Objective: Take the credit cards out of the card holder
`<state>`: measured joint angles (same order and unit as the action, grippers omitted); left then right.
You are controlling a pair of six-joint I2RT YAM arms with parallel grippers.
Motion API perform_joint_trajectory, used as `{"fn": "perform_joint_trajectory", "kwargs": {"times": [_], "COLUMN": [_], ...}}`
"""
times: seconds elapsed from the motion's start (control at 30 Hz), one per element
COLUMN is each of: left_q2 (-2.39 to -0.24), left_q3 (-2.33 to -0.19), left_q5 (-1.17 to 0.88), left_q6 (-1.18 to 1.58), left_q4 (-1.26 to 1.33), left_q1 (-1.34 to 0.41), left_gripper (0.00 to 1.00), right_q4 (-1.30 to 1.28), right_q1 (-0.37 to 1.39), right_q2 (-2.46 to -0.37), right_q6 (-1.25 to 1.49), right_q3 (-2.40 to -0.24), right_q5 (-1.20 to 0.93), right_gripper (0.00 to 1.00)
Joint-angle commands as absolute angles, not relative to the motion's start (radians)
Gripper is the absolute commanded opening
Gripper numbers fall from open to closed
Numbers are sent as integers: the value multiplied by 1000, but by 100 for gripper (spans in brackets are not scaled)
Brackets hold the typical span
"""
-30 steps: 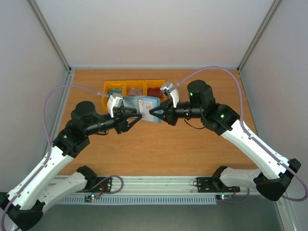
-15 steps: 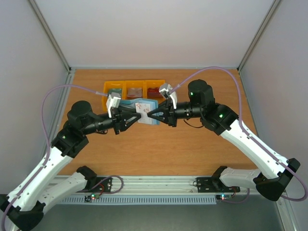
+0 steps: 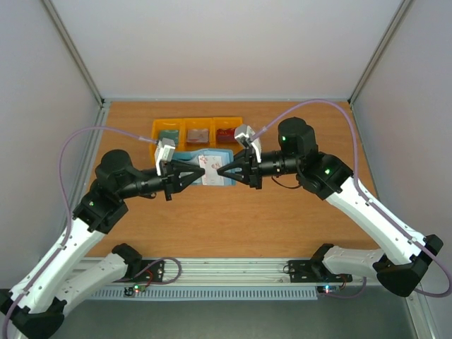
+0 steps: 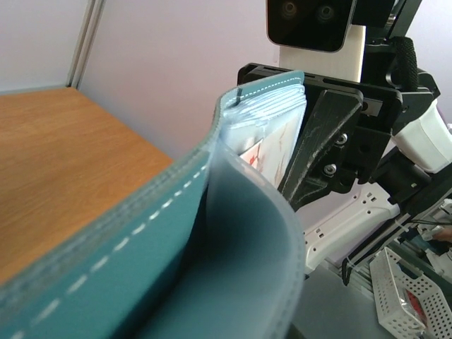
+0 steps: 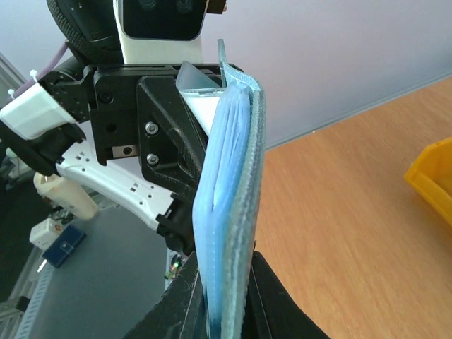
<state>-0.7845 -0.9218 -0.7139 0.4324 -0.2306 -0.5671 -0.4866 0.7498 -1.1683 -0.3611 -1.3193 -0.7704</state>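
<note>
The teal-blue card holder (image 3: 203, 164) hangs open above the table, held by my right gripper. My left gripper (image 3: 186, 172) is shut at the whitish card's left edge; in the left wrist view the holder (image 4: 176, 233) fills the foreground and hides my fingers. My right gripper (image 3: 224, 169) is shut on its right flap, and in the right wrist view the black fingers (image 5: 275, 304) clamp the holder's edge (image 5: 236, 212). A whitish credit card with red marks (image 3: 212, 168) sits in the pale blue pockets, and also shows in the left wrist view (image 4: 274, 150). The other cards are hidden.
Three joined yellow bins (image 3: 198, 130) with small items stand just behind the holder near the table's back edge; a corner of one shows in the right wrist view (image 5: 432, 176). Grey walls enclose the wooden table (image 3: 226, 226) on three sides.
My left gripper has closed. The right gripper has stayed nearly in place.
</note>
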Motion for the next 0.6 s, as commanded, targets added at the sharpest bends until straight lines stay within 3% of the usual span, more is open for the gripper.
{"fn": "perform_joint_trajectory", "kwargs": {"times": [0.0, 0.43, 0.57], "left_q2": [-770, -755, -751], "left_q3": [-942, -950, -950], "left_q5": [-728, -695, -688], "left_q6": [382, 362, 360], "left_q4": [-237, -256, -266], "left_q1": [-583, -574, -571], "left_gripper": [0, 0, 0], "right_q4": [-481, -514, -506], "right_q1": [744, 704, 703], "right_q2": [-1154, -1142, -1139], "right_q6": [-406, -405, -397], "right_q3": [-1326, -1324, -1319], "right_q5": [-826, -909, -910], "right_gripper": [1, 27, 28]}}
